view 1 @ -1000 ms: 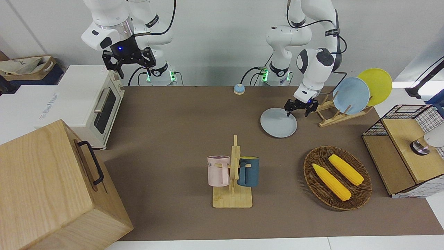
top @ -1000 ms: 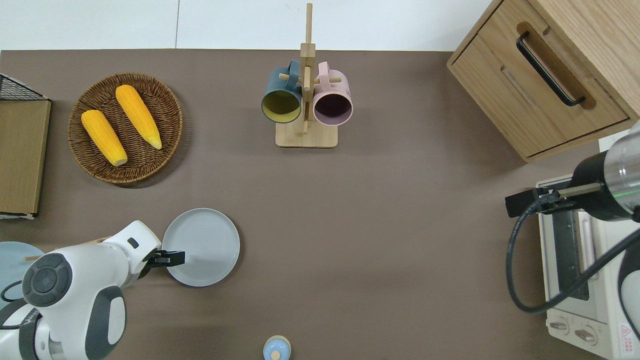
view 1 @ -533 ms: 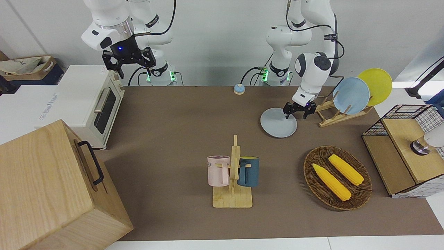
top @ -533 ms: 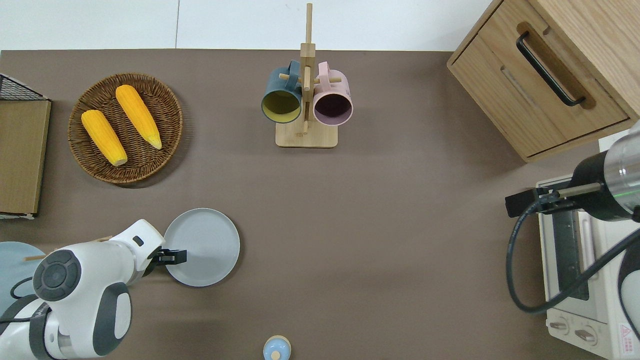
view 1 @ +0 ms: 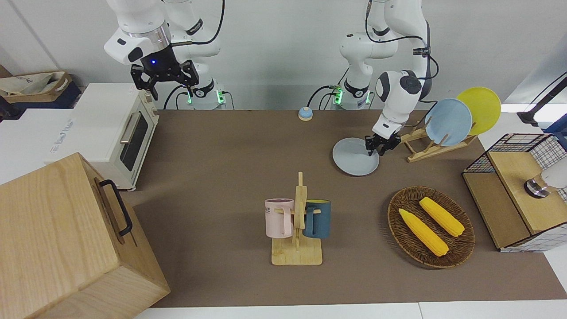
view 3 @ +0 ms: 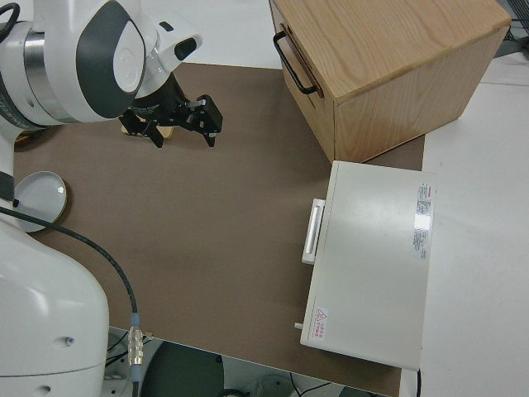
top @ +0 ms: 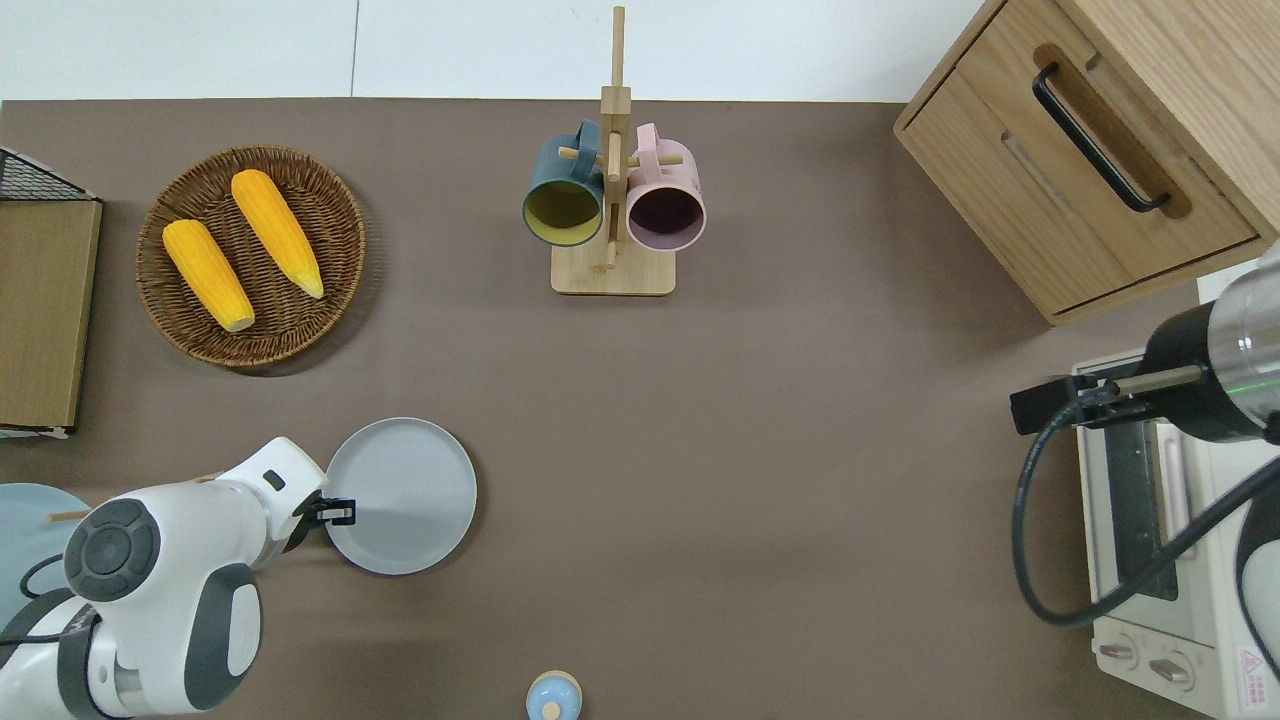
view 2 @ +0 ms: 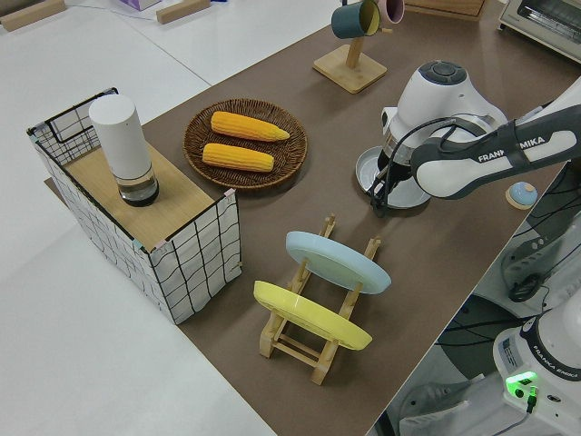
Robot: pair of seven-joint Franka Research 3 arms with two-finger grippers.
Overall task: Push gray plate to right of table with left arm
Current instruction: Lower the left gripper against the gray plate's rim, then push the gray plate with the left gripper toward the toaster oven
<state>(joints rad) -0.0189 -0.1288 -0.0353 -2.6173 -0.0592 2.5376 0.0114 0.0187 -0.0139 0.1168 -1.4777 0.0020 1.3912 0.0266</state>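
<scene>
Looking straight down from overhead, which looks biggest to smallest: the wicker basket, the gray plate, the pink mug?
1. wicker basket
2. gray plate
3. pink mug, though it hangs nearer the camera, so it looks larger than it is.

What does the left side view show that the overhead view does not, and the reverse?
Only the left side view shows the yellow plate in the wooden rack and the white cylinder on the wire crate. Only the overhead view shows the parked right gripper, the wooden cabinet and the whole toaster oven. Both show the left gripper at the gray plate, and the corn basket.
</scene>
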